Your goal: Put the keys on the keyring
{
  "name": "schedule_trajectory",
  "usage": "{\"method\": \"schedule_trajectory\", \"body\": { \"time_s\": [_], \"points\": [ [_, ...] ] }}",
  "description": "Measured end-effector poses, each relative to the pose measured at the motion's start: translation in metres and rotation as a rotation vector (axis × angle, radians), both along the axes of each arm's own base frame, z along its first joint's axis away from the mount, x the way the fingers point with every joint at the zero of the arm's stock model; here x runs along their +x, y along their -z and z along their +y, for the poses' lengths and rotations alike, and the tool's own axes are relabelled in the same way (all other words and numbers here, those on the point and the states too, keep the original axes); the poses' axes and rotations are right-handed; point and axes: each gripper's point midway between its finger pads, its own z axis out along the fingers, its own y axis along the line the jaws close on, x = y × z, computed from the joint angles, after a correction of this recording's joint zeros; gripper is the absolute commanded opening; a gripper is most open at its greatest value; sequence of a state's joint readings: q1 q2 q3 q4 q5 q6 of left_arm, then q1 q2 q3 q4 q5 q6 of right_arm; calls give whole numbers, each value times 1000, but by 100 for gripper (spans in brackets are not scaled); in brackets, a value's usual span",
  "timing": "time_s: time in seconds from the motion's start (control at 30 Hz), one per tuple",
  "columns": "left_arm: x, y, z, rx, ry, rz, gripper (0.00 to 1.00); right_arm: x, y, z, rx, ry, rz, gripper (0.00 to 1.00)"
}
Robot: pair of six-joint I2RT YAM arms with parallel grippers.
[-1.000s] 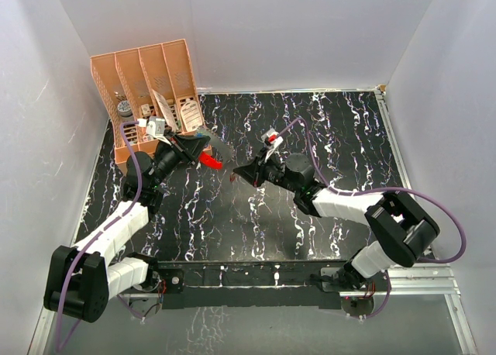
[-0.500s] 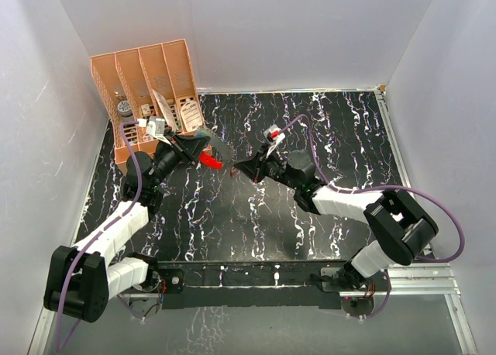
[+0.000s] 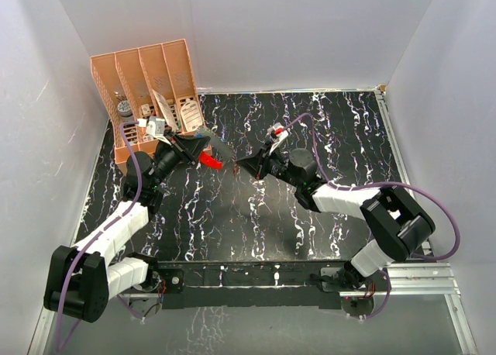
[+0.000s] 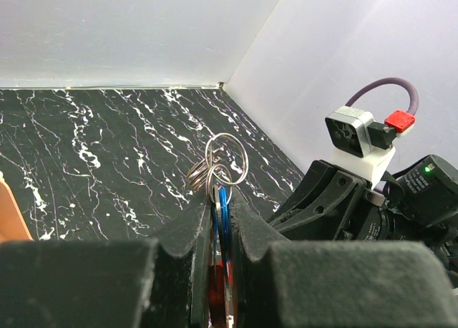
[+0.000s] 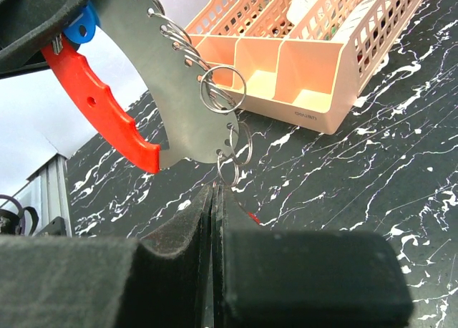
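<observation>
My left gripper [image 3: 191, 149] is shut on the keyring [image 5: 166, 77], a grey metal band with holes and a red curved strip [image 5: 100, 102], held above the table. A blue key head [image 5: 80, 26] is pinched with it at the jaws. Several wire split rings [image 4: 220, 163] stick out past the left fingertips [image 4: 200, 212]. My right gripper [image 5: 213, 192] is shut, its tips right under the band's lower end, where a small ring [image 5: 227, 172] hangs. A sliver of the red key [image 5: 252, 217] peeks out beside its finger; the rest is hidden.
An orange slotted desk organizer [image 3: 151, 91] with small items stands at the table's back left, close behind the left gripper. White walls enclose the black marbled table [image 3: 341, 138] on three sides. The two grippers nearly meet left of the middle.
My right gripper has moved slightly toward the keyring, closing the gap to the left gripper. The left arm has stayed where it was.
</observation>
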State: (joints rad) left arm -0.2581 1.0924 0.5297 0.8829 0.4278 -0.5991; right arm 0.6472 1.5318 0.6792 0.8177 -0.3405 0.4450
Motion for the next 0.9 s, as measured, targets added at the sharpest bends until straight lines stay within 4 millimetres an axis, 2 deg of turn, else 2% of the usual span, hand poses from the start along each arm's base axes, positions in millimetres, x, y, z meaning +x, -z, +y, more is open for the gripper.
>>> {"method": "schedule_trajectory", "body": {
  "time_s": [0.9],
  "points": [
    [0,0,0,0,2,0,0,2,4,0,20,-12,23,0]
  ]
}}
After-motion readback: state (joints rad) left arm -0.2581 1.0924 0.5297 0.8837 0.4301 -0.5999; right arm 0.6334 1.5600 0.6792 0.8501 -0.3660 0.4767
